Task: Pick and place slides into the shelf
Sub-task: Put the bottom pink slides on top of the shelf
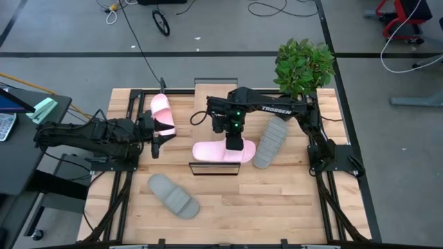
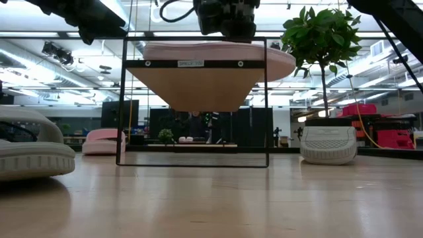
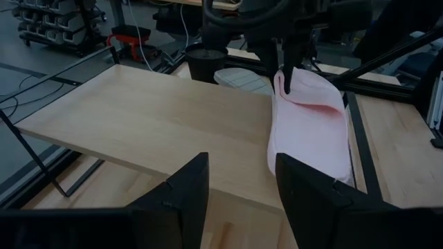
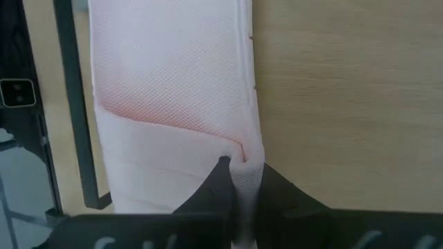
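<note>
One pale pink slide [image 1: 218, 152] lies sole-down across the near end of the shelf [image 1: 208, 97], its right end overhanging the shelf's side [image 2: 284, 63]. My right gripper [image 1: 235, 143] stands over it, shut on its strap. The second pink slide [image 1: 163, 114] rests on the table left of the shelf. My left gripper [image 1: 156, 144] hovers open just near of that slide, pointing at the shelf, with nothing between its fingers [image 3: 187, 194]. One grey slide [image 1: 270, 142] lies right of the shelf, the other [image 1: 173, 196] toward the near left. My right gripper [image 4: 239, 173] pinches the pink slide's strap [image 4: 243, 149] where it rises at the slide's long side, between its two fingers. The fingers come from above, pointing down. The slide lies flat on the shelf's plank top [image 4: 332, 90].
A potted plant [image 1: 303, 63] stands at the table's far right corner. The table's near right part [image 1: 291, 200] is bare wood. The shelf's black frame [image 2: 125, 99] leaves open space under the plank. Desk items sit beyond the table's left edge [image 1: 41, 109].
</note>
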Controlling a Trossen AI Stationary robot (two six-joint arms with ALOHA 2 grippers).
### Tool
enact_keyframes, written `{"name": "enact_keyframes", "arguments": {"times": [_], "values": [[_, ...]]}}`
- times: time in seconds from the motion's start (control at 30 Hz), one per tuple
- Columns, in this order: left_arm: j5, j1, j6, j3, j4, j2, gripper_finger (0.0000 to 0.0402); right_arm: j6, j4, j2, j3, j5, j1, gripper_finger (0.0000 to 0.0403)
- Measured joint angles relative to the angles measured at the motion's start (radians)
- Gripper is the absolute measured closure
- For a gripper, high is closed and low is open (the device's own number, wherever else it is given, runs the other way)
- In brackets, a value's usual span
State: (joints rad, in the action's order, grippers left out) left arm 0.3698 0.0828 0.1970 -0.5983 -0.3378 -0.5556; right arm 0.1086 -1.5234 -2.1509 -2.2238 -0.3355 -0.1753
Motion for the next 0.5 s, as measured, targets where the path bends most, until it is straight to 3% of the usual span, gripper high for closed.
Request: {"name": "enact_keyframes", "arguments": {"times": [0.5], "values": [[0.000,0.000,-0.001,0.000,-0.005,0.000,0.0230,0.016,0.008,0.000,-0.008,-0.042,0.001,0.0375]]}}
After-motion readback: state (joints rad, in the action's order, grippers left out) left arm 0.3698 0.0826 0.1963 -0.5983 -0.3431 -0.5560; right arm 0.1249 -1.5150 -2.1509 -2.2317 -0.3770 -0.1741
